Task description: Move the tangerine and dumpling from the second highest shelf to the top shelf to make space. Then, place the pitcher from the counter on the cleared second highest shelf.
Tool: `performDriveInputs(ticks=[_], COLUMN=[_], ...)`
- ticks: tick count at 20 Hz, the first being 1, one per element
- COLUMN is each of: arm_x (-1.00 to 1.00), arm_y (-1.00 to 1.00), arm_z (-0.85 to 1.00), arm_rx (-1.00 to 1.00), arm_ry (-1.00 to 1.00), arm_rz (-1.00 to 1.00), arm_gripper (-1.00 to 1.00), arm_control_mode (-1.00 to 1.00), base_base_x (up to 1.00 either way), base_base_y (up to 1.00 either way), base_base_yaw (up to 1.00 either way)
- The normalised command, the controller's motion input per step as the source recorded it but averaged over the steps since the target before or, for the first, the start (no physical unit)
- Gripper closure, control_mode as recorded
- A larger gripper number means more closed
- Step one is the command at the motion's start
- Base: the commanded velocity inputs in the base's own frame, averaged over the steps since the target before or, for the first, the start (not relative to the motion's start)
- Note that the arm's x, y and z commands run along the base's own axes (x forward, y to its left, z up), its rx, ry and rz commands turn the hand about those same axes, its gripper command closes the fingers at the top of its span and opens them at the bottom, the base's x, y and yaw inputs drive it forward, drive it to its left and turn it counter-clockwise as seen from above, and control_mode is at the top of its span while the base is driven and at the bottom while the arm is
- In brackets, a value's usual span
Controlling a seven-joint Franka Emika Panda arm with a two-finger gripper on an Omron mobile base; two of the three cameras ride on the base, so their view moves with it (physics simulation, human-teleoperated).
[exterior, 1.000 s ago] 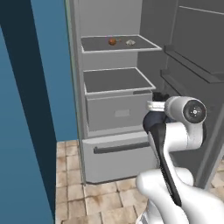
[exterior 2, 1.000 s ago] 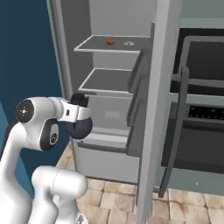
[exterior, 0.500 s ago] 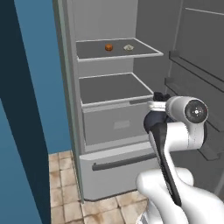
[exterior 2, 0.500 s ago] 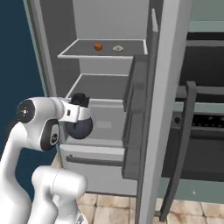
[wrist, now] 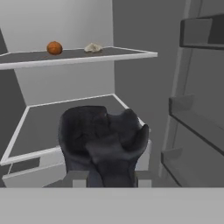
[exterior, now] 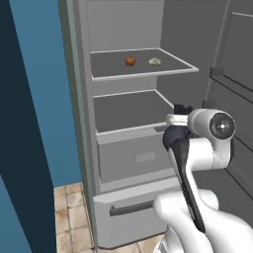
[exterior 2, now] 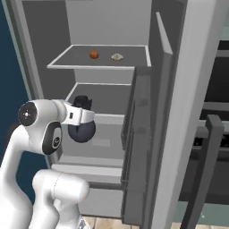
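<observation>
The tangerine point(exterior: 130, 61) point(exterior 2: 94, 54) point(wrist: 54, 47) and the dumpling point(exterior: 154, 61) point(exterior 2: 117, 57) point(wrist: 93, 47) lie side by side, a little apart, on the top shelf point(exterior: 148, 75) point(exterior 2: 89, 67) point(wrist: 65, 61) of the open fridge. My gripper point(exterior: 179, 109) point(exterior 2: 82, 103) point(wrist: 105, 144) hangs in front of the bare shelf below point(exterior: 123, 111), well under the two items and nearer than them. Its fingers sit apart, shut on the dark pitcher between them. The counter is out of view.
A grey drawer point(exterior: 138, 158) sits under the lower shelf, with a handled bottom drawer point(exterior: 133, 207) beneath it. The open fridge door and its bins point(exterior 2: 134, 112) point(wrist: 192, 113) stand close on the right. A blue wall point(exterior: 39, 99) is on the left and a dark oven point(exterior 2: 210, 147) on the far right.
The whole picture has shifted and the fridge looms larger, so the base has driven closer. The arm keeps its pose. The tangerine and dumpling lie where they were.
</observation>
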Motion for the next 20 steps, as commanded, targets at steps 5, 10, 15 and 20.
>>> performDriveInputs(ticks=[5,10,15,20], arm_x=[0.0,0.16,0.33,0.36], arm_y=[0.0,0.01,0.05,0.06], arm_z=[0.0,-0.15,-0.24,-0.07], arm_rx=[0.0,-0.01,-0.01,0.0], arm_ry=[0.0,-0.03,-0.09,-0.16], arm_rz=[0.0,0.0,0.02,0.05], arm_gripper=[1.0,1.0,1.0,1.0], arm_control_mode=[1.0,-1.0,-1.0,-1.0], base_base_x=[0.29,0.09,0.0,0.0], base_base_y=[0.02,0.02,0.0,0.0], base_base_yaw=[0.0,0.0,0.0,0.0])
